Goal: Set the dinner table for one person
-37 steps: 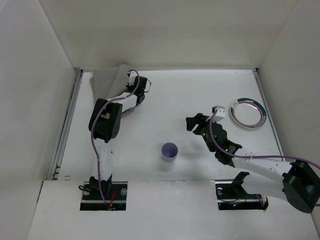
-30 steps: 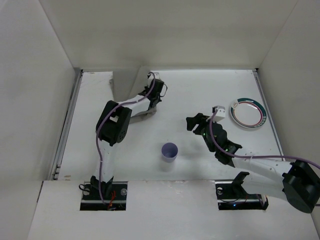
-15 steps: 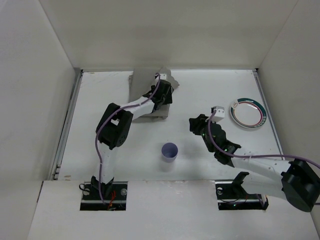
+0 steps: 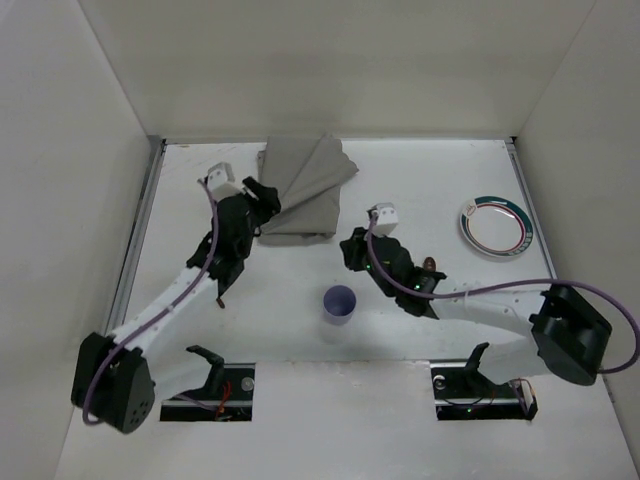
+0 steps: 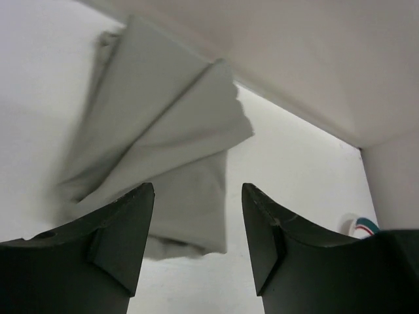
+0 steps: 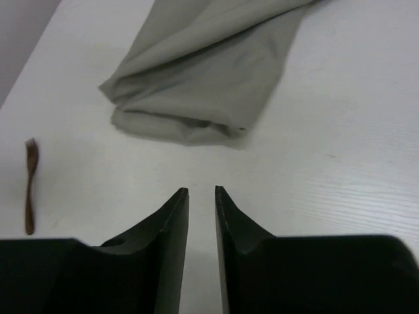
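The dinner table (image 4: 420,175) is the wide white surface. A grey cloth mat (image 4: 302,192) lies rumpled and folded at the back middle, also seen as the cloth (image 5: 163,131) and the cloth (image 6: 203,78). My left gripper (image 4: 265,196) is at the mat's left edge, open and empty (image 5: 198,191), with the cloth lying just beyond its fingertips. My right gripper (image 4: 350,250) hovers in front of the mat with nothing in it (image 6: 201,191); only a narrow gap separates its jaws. A purple cup (image 4: 340,303) stands upright at the near middle.
A white plate with a green rim (image 4: 497,226) sits at the right. A brown fork (image 6: 29,186) lies on the table left of the mat's near end. Another small brown utensil (image 4: 432,265) lies beside the right arm. Metal rails run along both side edges.
The left gripper dragged the mat from the back left to the back middle, opened and let it go, then drew back left. The right gripper moved left toward the mat and narrowed its jaws.
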